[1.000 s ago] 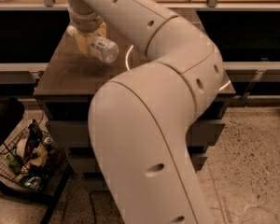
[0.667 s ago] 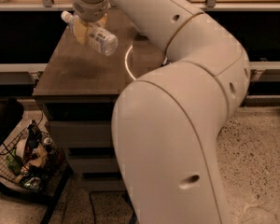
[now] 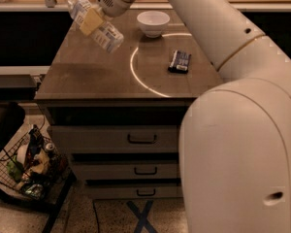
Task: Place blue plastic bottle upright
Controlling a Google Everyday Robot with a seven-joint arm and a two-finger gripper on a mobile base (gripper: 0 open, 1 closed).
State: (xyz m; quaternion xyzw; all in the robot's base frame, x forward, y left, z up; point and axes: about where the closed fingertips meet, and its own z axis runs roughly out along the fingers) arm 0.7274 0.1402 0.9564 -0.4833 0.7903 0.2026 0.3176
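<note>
end effector [image 3: 92,19] clamped on small clear blue-labelled plastic bottle [image 3: 108,34] | tilted, cap up-left, above brown worktop [image 3: 87,76] | higher than earlier

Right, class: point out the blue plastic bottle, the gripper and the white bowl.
blue plastic bottle [image 3: 109,35]: camera view, label near its base.
gripper [image 3: 90,18]: camera view, upper left, between fingertips clamping the bottle.
white bowl [image 3: 153,27]: camera view, front wall.

High view past arm [image 3: 242,154], down onto cabinet top [image 3: 87,72]; pincer [image 3: 92,21] upper left.
</note>
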